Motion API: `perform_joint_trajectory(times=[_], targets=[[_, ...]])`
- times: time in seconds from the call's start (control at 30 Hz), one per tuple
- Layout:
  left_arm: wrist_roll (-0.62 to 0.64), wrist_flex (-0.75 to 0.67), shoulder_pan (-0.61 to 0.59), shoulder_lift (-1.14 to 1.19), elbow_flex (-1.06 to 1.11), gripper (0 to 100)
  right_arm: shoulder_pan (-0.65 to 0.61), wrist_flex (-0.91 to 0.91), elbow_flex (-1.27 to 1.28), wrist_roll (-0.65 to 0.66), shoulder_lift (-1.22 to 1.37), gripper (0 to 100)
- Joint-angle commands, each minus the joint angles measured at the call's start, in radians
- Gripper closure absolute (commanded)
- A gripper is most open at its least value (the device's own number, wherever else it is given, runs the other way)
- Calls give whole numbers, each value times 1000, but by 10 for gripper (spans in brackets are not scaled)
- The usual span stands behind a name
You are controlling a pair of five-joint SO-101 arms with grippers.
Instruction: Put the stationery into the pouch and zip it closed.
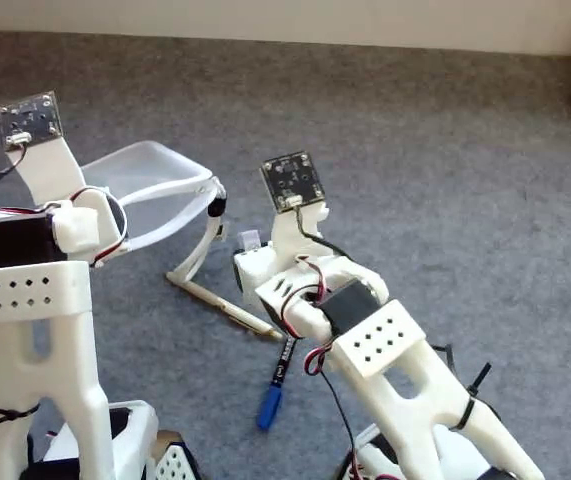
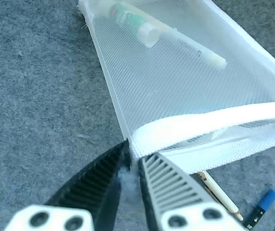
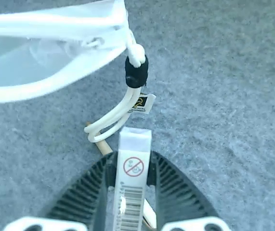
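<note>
My right gripper (image 3: 133,159) is clamping a white, barcode-labelled rectangular stick (image 3: 133,185). Its long axis is pointing at the translucent white mesh pouch (image 3: 31,53) just ahead, while my left gripper (image 2: 133,155) is pinching the pouch's corner, propping its mouth open.

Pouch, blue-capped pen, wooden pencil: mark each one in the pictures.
pouch (image 1: 155,165), high view, on its clear side wall.
blue-capped pen (image 1: 269,408), high view, on the blue cap.
wooden pencil (image 1: 225,306), high view, mid-shaft.
</note>
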Motion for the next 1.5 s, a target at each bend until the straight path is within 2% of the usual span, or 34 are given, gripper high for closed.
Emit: perform_joint_trajectory(times=[0.0, 0.43, 0.6, 0.77, 0.9, 1.03, 1.37, 1.47], targets=[[0, -6, 25, -21, -12, 993, -13, 5, -12, -49, -64, 979], [0, -3, 27, -21, -19, 992, -16, -8, 47, -157, -245, 979], [2, 2, 27, -21, -19, 992, -73, -191, 211, -153, -414, 980], [2, 0, 27, -21, -15, 993, -108, -559, 501, -143, -615, 980], [2, -5, 27, -21, -12, 993, -125, -779, 688, -31, -751, 980], [2, -5, 25, -21, -12, 993, -166, -825, 769, -2, -842, 980], [2, -5, 27, -21, -12, 993, -168, -839, 774, 0, -940, 980], [0, 0, 76, -21, -12, 993, -166, -943, 776, 0, -937, 980]])
